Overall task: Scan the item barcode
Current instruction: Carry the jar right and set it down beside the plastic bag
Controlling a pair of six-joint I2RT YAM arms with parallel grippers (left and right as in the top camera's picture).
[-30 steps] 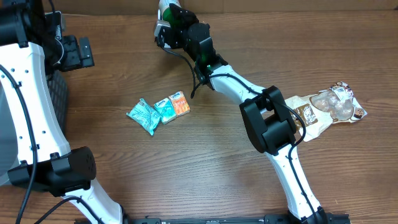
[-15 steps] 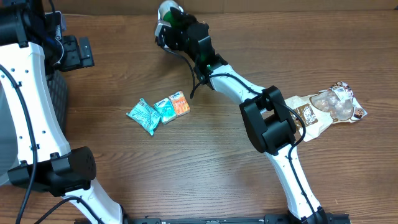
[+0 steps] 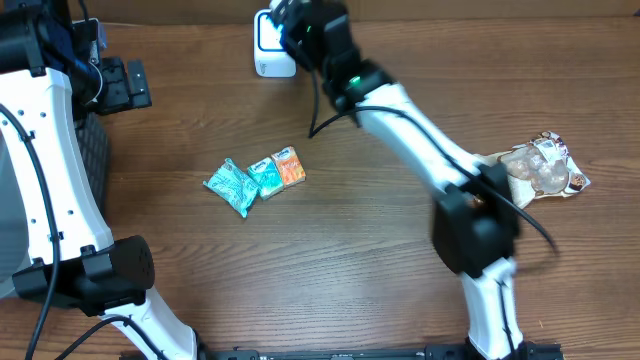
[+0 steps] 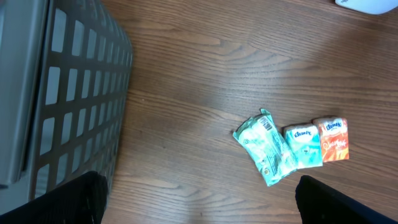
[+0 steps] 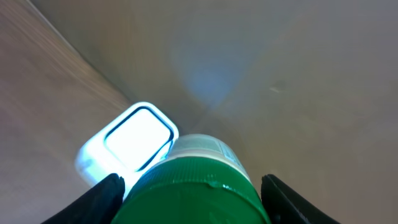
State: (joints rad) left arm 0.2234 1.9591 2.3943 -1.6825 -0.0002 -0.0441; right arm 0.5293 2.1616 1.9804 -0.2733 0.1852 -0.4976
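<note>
The right gripper (image 5: 196,202) is gripping a green bottle (image 5: 193,180) with half-open jaws, its far end pointing beside the lit scanner (image 5: 127,146), while the left gripper (image 4: 205,208) is hanging wide open, empty, well apart.

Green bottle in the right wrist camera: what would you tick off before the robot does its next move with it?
1. Green bottle clamped between the right gripper fingers: ok.
2. Scanner window bright and turned toward the bottle: ok.
3. Barcode facing that window: cannot tell, no barcode shows in any view.
4. Nothing between the bottle and the scanner: ok.
5. Left gripper open, holding nothing, well away from the scanner: ok.
6. Tissue packets lying apart from the scanner, out of the right arm's way: ok.
</note>
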